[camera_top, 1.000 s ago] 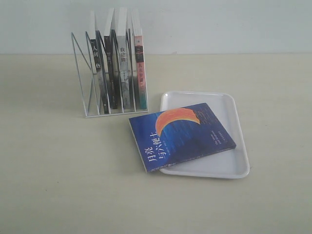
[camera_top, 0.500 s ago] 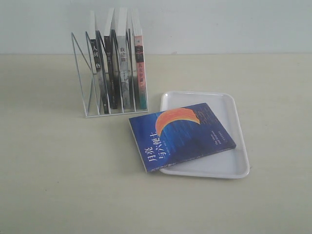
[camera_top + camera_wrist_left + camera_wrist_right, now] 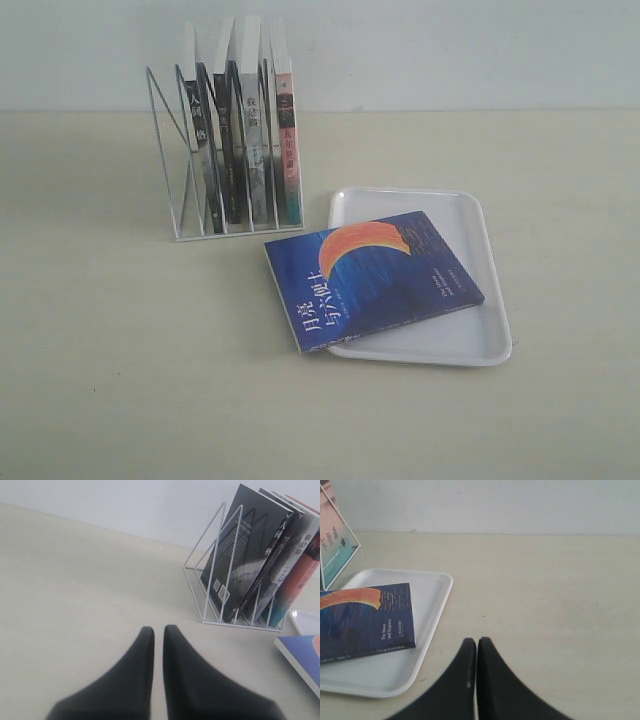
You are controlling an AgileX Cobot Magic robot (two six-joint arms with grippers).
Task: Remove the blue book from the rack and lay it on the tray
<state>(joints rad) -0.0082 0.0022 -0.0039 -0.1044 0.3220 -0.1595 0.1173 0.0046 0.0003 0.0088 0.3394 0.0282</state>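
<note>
Exterior view gives me one rack [image 3: 180, 225], one tray [image 3: 455, 342] and one blue book [image 3: 372, 280]. I count at least four books [image 3: 250, 140] standing upright in the rack; a fifth I can't be sure of. Neither arm shows in this view.

The blue book lies flat, cover up, on the tray. It sits skewed, and its corner nearest the rack hangs out past the tray's rim over the table [image 3: 120, 350]. The tray sits just beside the rack, a narrow strip of table between them.

My left gripper [image 3: 158, 630] has its fingers drawn together on nothing, with only a sliver between them. It hangs over bare table short of the rack. My right gripper [image 3: 476, 641] is pressed closed and empty, off the tray's outer rim.

Bare tabletop runs wide in front of the rack and beyond the tray on the right. The table is pale beige and matte, and it meets a plain whitish wall [image 3: 450, 50] behind the rack.
</note>
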